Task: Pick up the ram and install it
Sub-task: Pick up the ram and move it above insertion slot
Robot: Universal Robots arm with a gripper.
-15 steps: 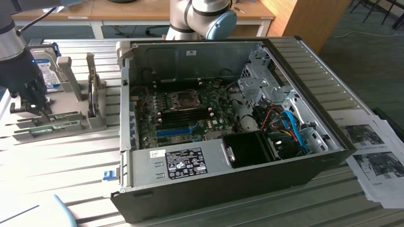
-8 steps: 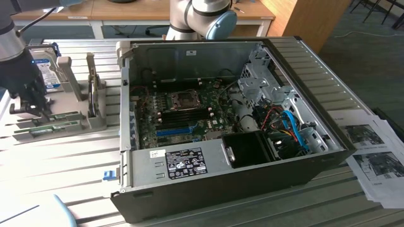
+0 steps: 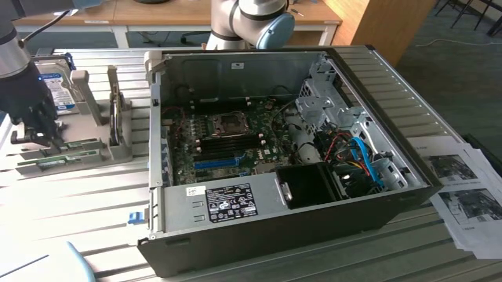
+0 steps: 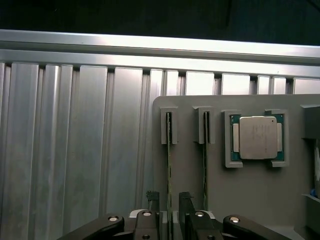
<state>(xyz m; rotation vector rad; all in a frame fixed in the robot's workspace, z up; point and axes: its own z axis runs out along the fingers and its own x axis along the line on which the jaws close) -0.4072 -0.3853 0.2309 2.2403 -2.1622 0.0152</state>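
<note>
Two green ram sticks stand on edge in slots of a grey holder (image 4: 250,200). My gripper (image 4: 169,199) is open and straddles one ram stick (image 4: 169,150), with a dark finger (image 4: 151,200) on each side and a small gap to the board. In the exterior view the gripper (image 3: 37,140) hangs over the holder at that view's left, just above the ram (image 3: 56,153). The open computer case (image 3: 392,147) lies in the middle of the table, with its motherboard (image 3: 259,150) facing up.
The other ram stick (image 4: 205,150) stands one slot over, beside a processor chip (image 4: 257,137) in its own recess. A hard drive (image 3: 59,88) stands upright in the holder behind the gripper. Printed papers (image 3: 471,197) lie at the exterior view's right. The table is ribbed aluminium.
</note>
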